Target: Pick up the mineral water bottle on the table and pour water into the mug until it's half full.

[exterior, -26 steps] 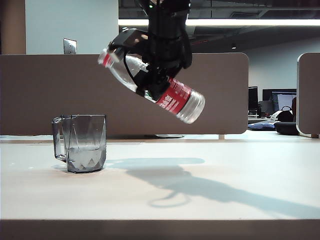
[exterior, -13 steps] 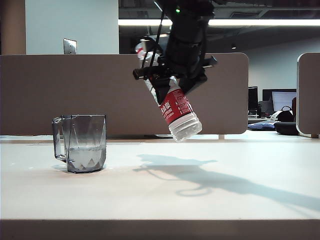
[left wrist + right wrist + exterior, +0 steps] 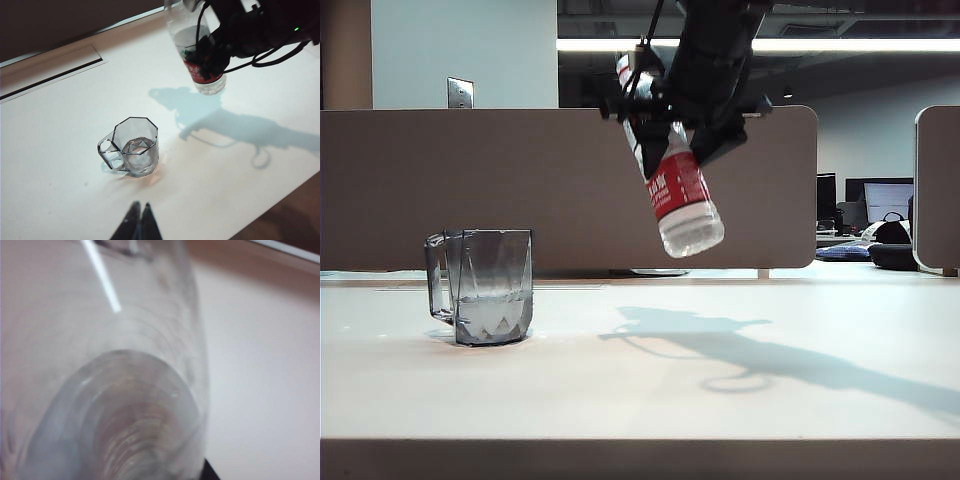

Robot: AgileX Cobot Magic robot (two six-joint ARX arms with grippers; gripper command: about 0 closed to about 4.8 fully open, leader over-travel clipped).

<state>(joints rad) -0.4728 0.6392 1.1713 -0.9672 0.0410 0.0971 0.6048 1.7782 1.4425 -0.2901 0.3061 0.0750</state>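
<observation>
Exterior view: the right gripper (image 3: 665, 125) is clamped on the bottle (image 3: 672, 170) around its upper body, holding it in the air to the right of the mug (image 3: 485, 285) and well apart from it. The bottle tilts, neck up and to the left, base down and to the right; its top is partly hidden behind the gripper and cables, and the arm is cut off by the upper edge. The mug stands upright on the table (image 3: 640, 390) with water (image 3: 492, 312) in its lower part. The left gripper is out of this view.

Left wrist view: the left gripper (image 3: 139, 225) shows only as two dark fingertips pressed together, holding nothing, near the mug (image 3: 131, 147). The bottle (image 3: 197, 47) hangs beyond, its label mostly covered by the right gripper (image 3: 210, 52).

Right wrist view: the bottle (image 3: 110, 390) fills the left two thirds of the frame, blurred; a dark fingertip shows at the bottom edge, beside the bottle. A strip of table (image 3: 260, 365) shows beside the bottle.
</observation>
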